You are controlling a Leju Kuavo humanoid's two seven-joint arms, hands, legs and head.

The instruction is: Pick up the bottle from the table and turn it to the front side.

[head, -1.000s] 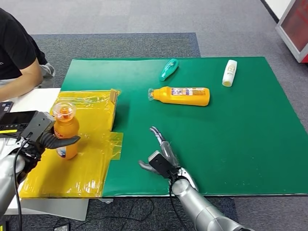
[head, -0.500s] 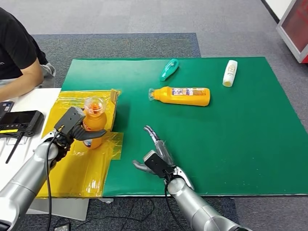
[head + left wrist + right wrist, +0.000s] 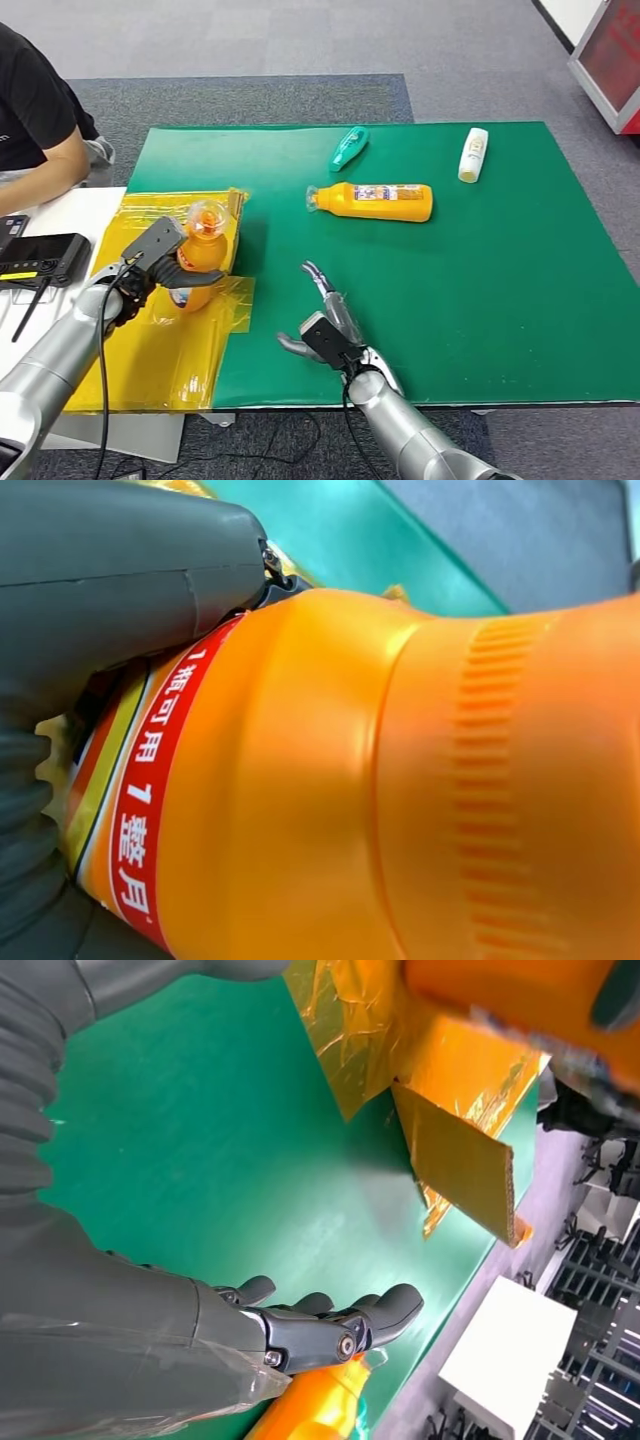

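At the far left a person (image 3: 34, 110) in a black shirt leans an arm on the white tabletop (image 3: 72, 212), with a black device (image 3: 41, 255) lying near the edge. My left hand (image 3: 162, 262) grips the bottle (image 3: 198, 255), an orange one with a clear cap, fingers and thumb wrapped round its body; it is tilted, cap pointing away from me, over the yellow film (image 3: 162, 340) that covers a flat cardboard piece (image 3: 235, 228). In my left wrist view the bottle's red label band carries white Chinese characters, among them "可用" and "1 整月".

To the right lies the green mat (image 3: 490, 290). My right hand (image 3: 326, 325) hovers low over its near edge, holding nothing, fingers spread apart and stretched forward. Farther back on the mat a long orange bottle (image 3: 373, 200) lies on its side, cap to the left, its label too small to read. Beyond it lies a teal bottle (image 3: 349, 147), and well to the right a white bottle (image 3: 472, 154), both on their sides with print I cannot make out.
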